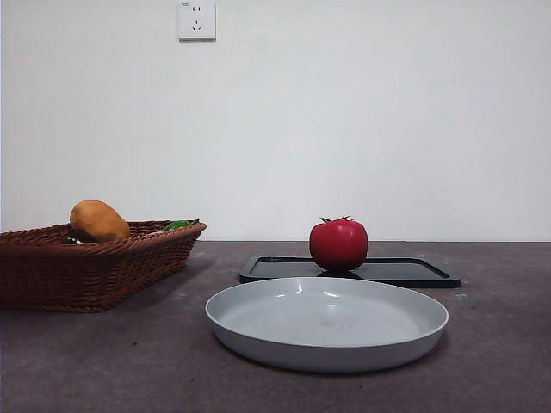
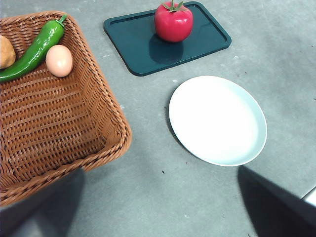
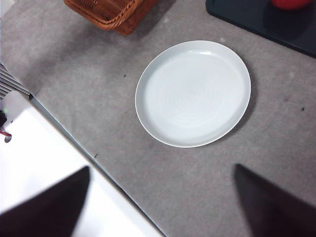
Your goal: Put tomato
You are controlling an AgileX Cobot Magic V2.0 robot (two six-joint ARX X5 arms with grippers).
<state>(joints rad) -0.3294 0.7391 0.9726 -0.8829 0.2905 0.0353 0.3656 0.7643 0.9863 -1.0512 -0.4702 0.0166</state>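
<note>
While front hides it, egg [image 2: 59, 60] beside pepper [image 2: 34, 49].

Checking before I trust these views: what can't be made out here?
- Front view: basket wall hides its contents except the orange-yellow fruit and parts of the green pepper.
- Right wrist view: tomato cut off by the picture edge.
- Left wrist view: that fruit cut off at the edge.

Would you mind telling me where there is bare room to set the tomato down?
The white plate is bare, as is the tabletop between it and the wicker basket. The dark tray is free beside the tomato. The basket's far corner is crowded: green pepper, egg, orange-yellow fruit.
</note>
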